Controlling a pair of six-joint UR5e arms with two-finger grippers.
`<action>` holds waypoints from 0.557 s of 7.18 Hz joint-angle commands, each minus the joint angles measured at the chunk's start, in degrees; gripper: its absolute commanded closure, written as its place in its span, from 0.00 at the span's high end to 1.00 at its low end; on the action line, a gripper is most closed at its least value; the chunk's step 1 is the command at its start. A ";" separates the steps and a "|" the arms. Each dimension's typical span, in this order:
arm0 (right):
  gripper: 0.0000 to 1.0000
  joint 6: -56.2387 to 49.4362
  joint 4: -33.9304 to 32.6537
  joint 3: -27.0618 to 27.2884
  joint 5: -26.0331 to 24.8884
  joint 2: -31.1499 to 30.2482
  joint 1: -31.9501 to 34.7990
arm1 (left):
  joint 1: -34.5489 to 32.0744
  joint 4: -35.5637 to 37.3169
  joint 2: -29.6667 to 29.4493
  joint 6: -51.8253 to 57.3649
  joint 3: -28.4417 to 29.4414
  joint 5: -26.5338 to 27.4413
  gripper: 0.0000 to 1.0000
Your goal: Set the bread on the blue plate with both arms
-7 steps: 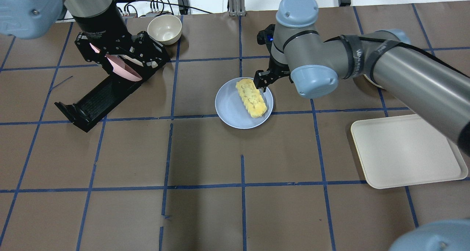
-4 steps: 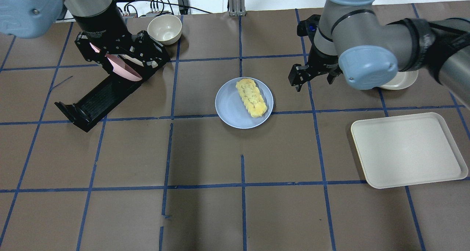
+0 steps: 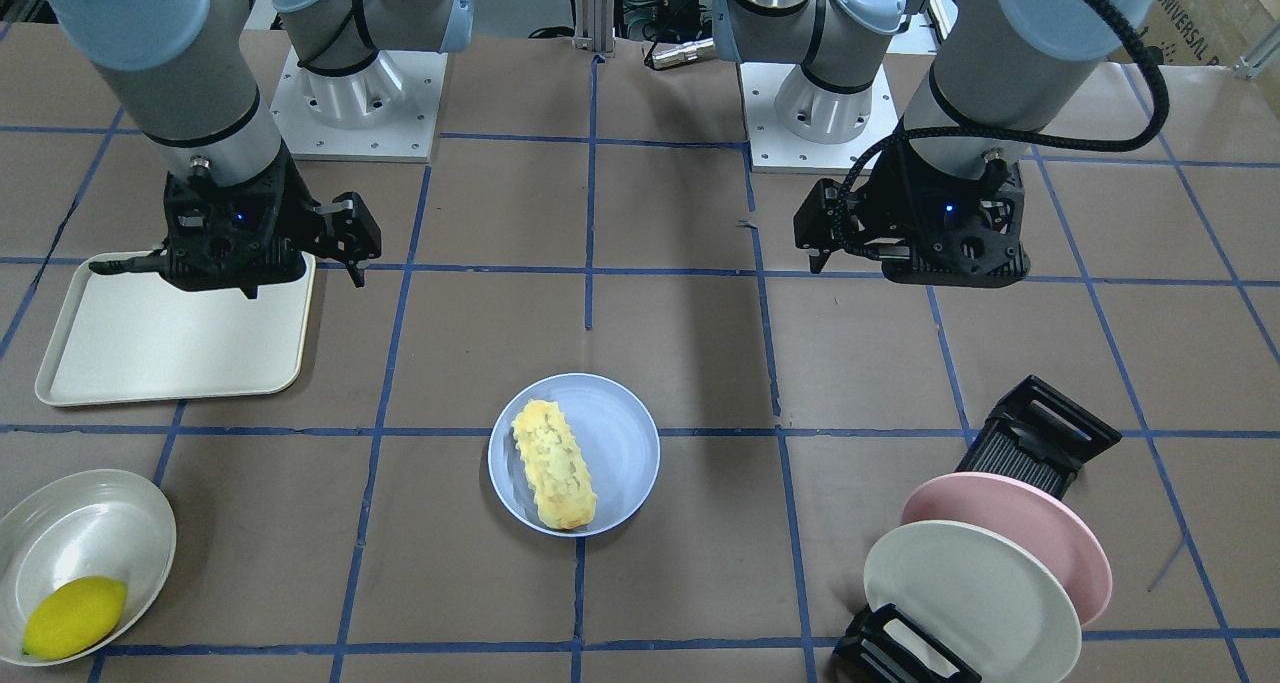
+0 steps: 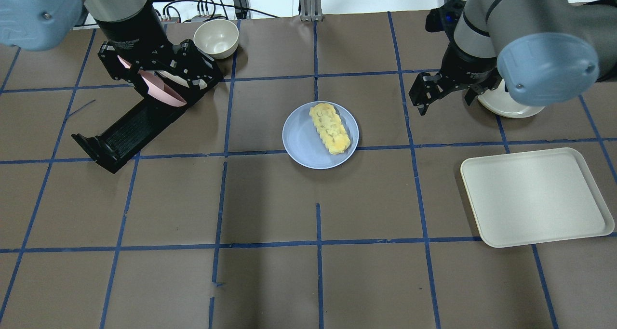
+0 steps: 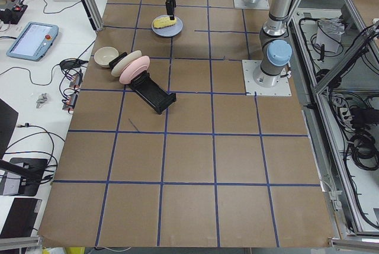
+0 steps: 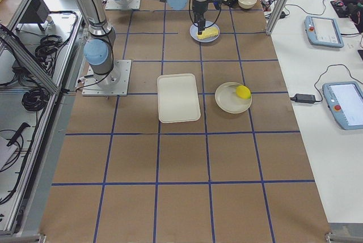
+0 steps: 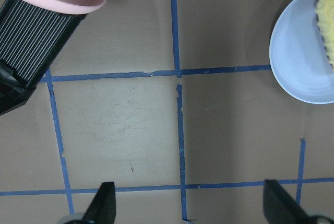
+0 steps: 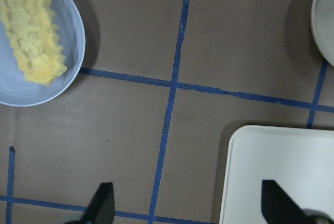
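Note:
The yellow bread [image 4: 329, 128] lies on the right half of the blue plate [image 4: 301, 143] at the table's middle, on the left half in the front view: bread [image 3: 553, 463], plate [image 3: 628, 441]. No gripper touches it. My right gripper [image 4: 448, 85] is open and empty, raised to the right of the plate; its wrist view [image 8: 190, 208] shows the bread [image 8: 34, 31] at the top left. My left gripper [image 4: 154, 69] is open and empty, raised far left of the plate; its wrist view [image 7: 190, 205] shows the plate's edge [image 7: 297, 57].
A cream tray [image 4: 535, 196] lies at the right. A white dish [image 3: 85, 523] holding a lemon [image 3: 75, 618] sits beyond it. A black rack [image 3: 1040, 443] with a pink plate [image 3: 1060, 533] and a cream plate [image 3: 960, 593] stands at the left, next to a cream bowl [image 4: 216, 37].
My right gripper has drawn away from the bread's far end, moving right and back from the plate. The bread stays on the plate. The left arm has not moved.

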 commanded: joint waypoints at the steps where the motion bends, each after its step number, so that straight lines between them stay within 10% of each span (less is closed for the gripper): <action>1: 0.99 0.29 2.93 -1.59 -0.50 -0.83 0.54 | 0.00 0.08 -0.07 -0.09 0.00 -0.08 1.00; 4: 1.00 0.46 3.03 -1.51 -0.33 -2.32 0.80 | 0.00 0.08 -0.07 0.00 0.00 -0.08 1.00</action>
